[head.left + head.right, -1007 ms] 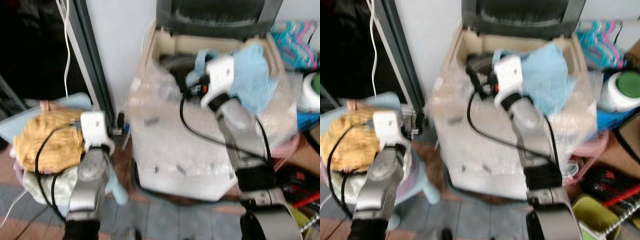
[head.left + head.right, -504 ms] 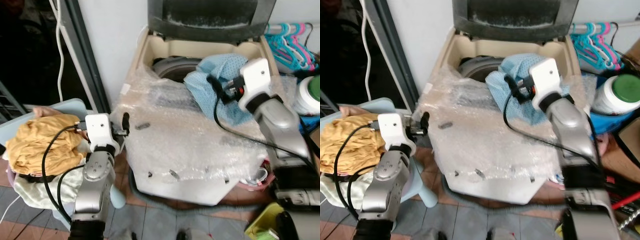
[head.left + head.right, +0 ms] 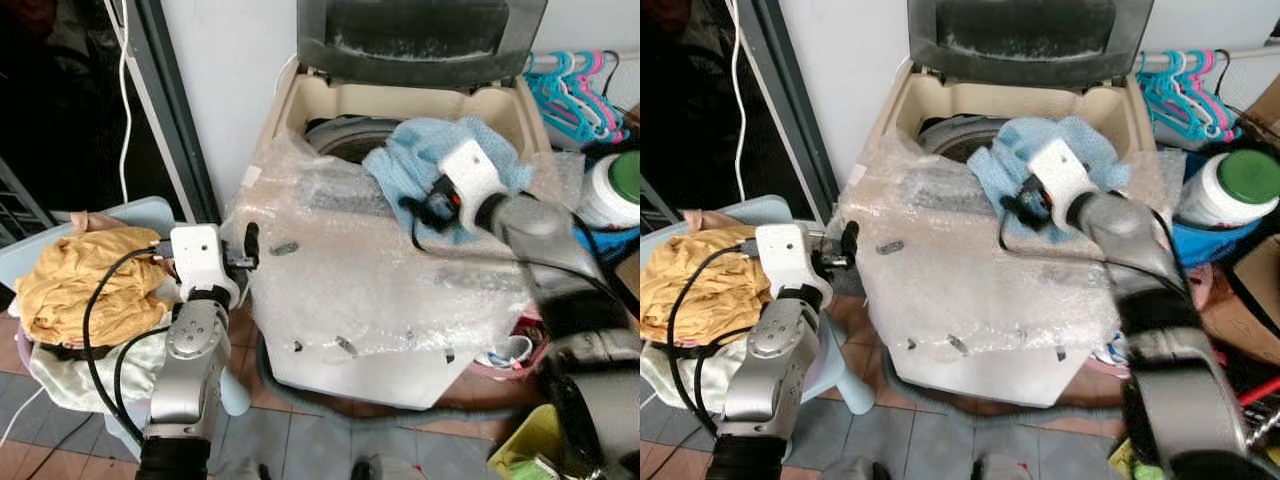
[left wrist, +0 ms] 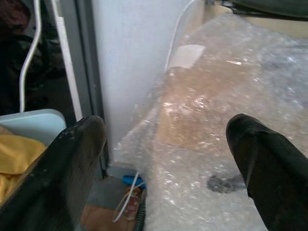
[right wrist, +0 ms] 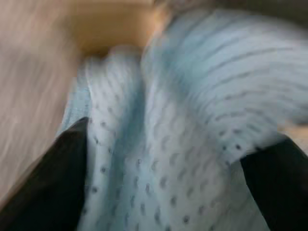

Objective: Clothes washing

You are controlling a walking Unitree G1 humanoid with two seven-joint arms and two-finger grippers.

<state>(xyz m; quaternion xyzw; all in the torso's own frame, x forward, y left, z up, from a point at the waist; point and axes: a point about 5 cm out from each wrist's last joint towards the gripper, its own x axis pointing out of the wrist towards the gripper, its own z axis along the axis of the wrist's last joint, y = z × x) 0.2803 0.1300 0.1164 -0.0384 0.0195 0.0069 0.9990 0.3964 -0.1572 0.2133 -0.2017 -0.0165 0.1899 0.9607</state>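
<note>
The left hand hangs low beside the washing machine, its two black fingers spread wide apart with nothing between them. Just behind this hand, on its outer side, a heap of mustard-yellow clothes lies on a pale blue chair. Ahead of it spreads the bubble wrap that covers the machine's front and top.

Farther off, the right hand reaches over the top of the machine and rests against the light blue dotted cloth. Its fingers stand apart with the cloth lying between them, bunched on the rim at the drum opening. Beyond this hand the dark lid stands raised. To its outer side stand a white jar with a green lid and some teal and pink hangers.
</note>
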